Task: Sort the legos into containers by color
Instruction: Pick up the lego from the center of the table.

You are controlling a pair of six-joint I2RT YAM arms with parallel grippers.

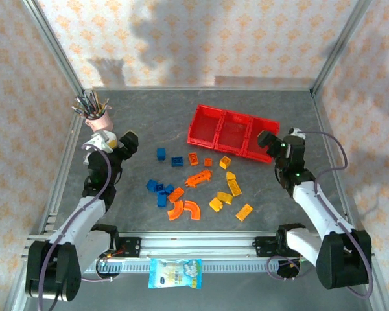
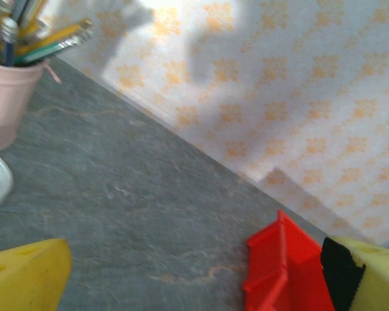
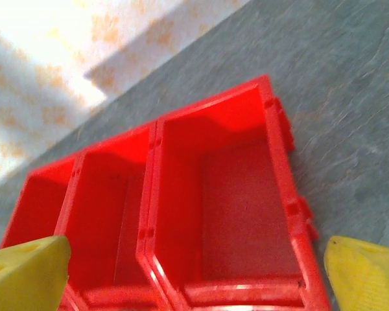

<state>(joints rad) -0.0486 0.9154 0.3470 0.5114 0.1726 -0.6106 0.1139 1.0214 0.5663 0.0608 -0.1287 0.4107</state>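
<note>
Grey bench [image 1: 149, 116], nothing sorted yet as far as I can judge. The red tray [image 1: 233, 133] sits toward the far right of the bench, slightly skewed, and all three compartments look bare. The right gripper [image 1: 270, 144] hovers by the tray's right end, jaws wide, holding nothing; its wrist view looks straight into the end compartment. The left gripper [image 1: 126, 144] is up near the far-left corner beside the pink pen cup [image 1: 98, 120], jaws also wide and empty. The legos are loose in the middle of the bench, nearer the front edge than the tray. The blue bricks [image 1: 159, 188] are on the left of the spread, and the orange pieces, with two curved arcs [image 1: 183, 208], are in the centre. The yellow bricks [image 1: 230, 188] are on the right. The step in hand looks like the first pick. To do it well, the right arm should take the yellows, the left the blues. Start with a brick that lies apart from the rest. Come straight down, jaws across its short sides, so neighbours don't get shoved. Keep one colour per compartment and release low inside the walls. Leave the arcs for late; they lie side by side, touching or nearly, can't tell.
</note>
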